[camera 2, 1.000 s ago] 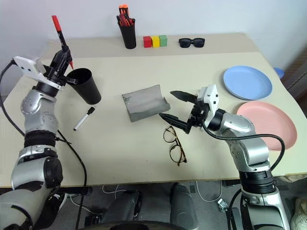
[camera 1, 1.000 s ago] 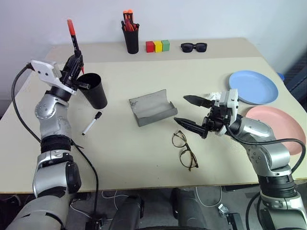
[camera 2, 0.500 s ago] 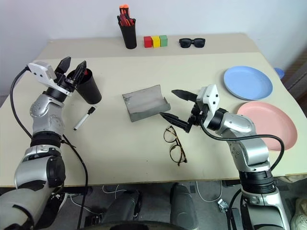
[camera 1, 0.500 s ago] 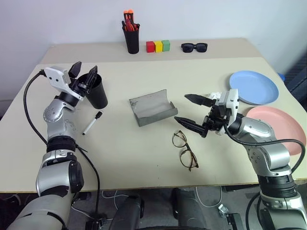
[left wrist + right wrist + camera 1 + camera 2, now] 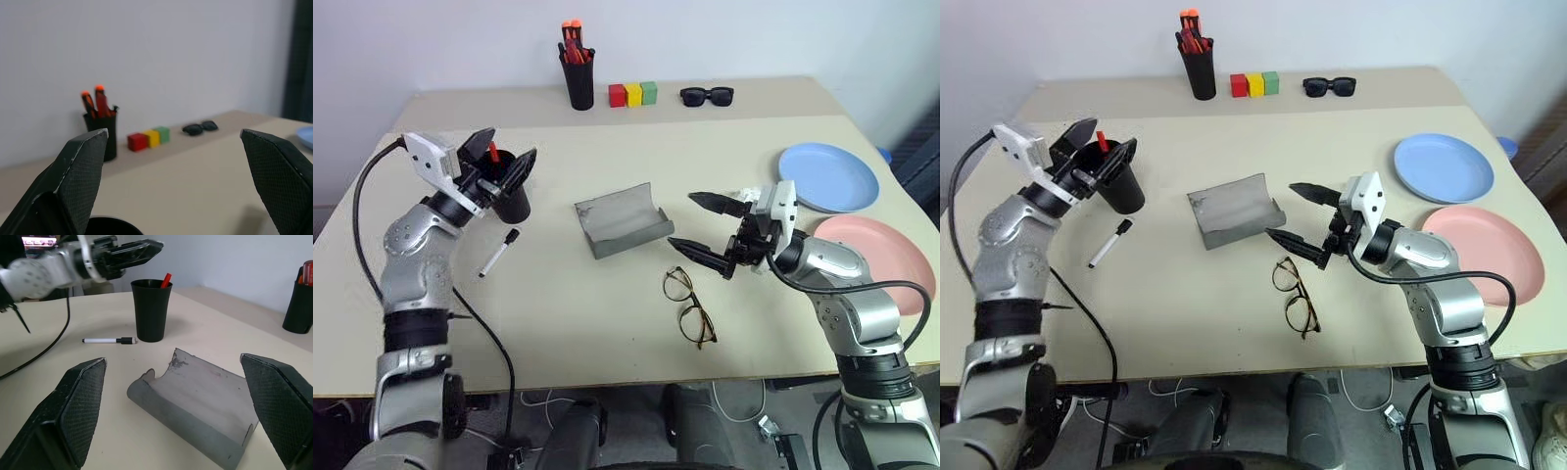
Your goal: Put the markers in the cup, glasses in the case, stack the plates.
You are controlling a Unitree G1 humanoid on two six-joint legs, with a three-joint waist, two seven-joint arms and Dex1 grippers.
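Black cup (image 5: 1119,186) holds one marker (image 5: 1102,141); one marker (image 5: 1108,244) lies outside; two plates (image 5: 1443,167).

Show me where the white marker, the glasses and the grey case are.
white marker (image 5: 498,254), left eye view, middle of its white body
glasses (image 5: 690,305), left eye view, bridge between the lenses
grey case (image 5: 205,391), right wrist view, inner lining

Both arms raised, jaws apparently wide.
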